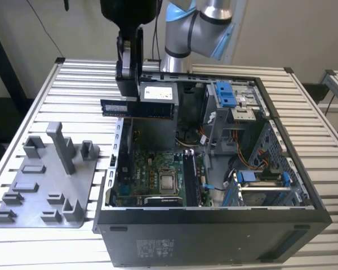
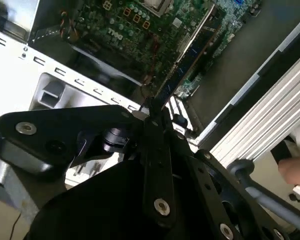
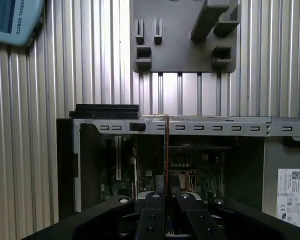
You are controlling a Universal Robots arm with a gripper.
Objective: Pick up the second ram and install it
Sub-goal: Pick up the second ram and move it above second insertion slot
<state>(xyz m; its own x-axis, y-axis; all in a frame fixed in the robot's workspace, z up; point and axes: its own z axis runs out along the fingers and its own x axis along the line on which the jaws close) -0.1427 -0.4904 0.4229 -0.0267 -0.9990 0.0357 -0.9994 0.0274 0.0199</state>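
The second ram (image 1: 138, 108) was held in the air, lying level and standing on its long edge. It was above the far corner of the open computer case (image 1: 214, 225) on the exterior view's left, well clear of the motherboard (image 1: 152, 169) below. The gripper (image 1: 128, 97) hung straight down over it, and its fingers were clamped on the stick partway along its length. In the first wrist view the ram (image 3: 166, 150) showed edge-on as a thin line running out from between the closed fingertips of the gripper (image 3: 166, 196). The processor socket (image 1: 168, 181) sat nearer, in the middle of the board. The power supply (image 1: 158, 93) stood just behind the ram. Left of the case, the grey fixture tray (image 1: 39, 191) lay on the slatted aluminium table (image 1: 79, 84).
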